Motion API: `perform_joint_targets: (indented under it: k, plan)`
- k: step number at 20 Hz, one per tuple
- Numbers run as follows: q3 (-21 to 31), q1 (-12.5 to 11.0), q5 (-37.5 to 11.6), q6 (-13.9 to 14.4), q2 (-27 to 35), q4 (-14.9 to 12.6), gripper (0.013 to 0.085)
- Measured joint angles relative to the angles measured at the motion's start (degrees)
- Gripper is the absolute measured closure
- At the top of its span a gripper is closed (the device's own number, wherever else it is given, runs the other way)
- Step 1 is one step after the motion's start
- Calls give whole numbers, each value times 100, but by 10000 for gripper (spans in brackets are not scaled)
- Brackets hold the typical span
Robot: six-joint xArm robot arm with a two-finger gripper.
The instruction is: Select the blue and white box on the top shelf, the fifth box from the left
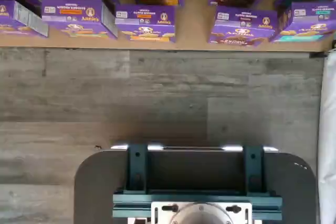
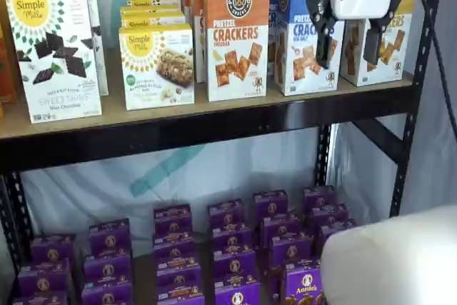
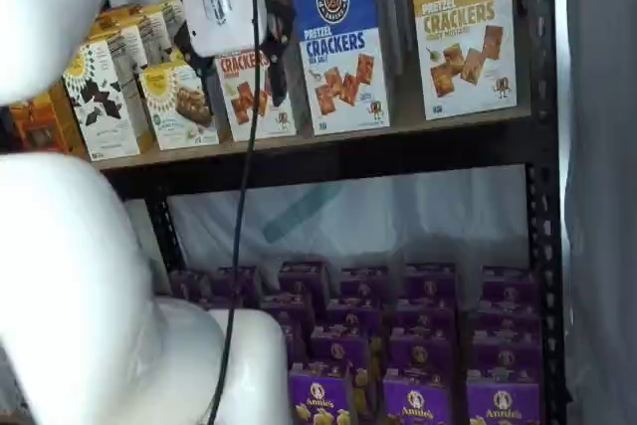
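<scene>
Pincer (image 2: 351,41) hangs before the blue box (image 3: 341,47), fingers apart (nothing held). Likely lining up to grasp it.

Grey plank floor (image 1: 157,93), prob. white backdrop (image 2: 214,169).
</scene>
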Motion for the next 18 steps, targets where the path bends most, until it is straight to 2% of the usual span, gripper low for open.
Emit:
perform_joint_targets:
  k: [1, 2, 4, 12, 18]
  plan:
    - [13, -65, -18, -34, -13, 72, 130]
    - [57, -273, -80, -139, -58, 290, 130]
    - [82, -392, -138, -216, -90, 429, 130]
    - [-98, -170, -401, -166, 94, 38, 130]
    - [-585, -118, -721, -168, 569, -121, 130]
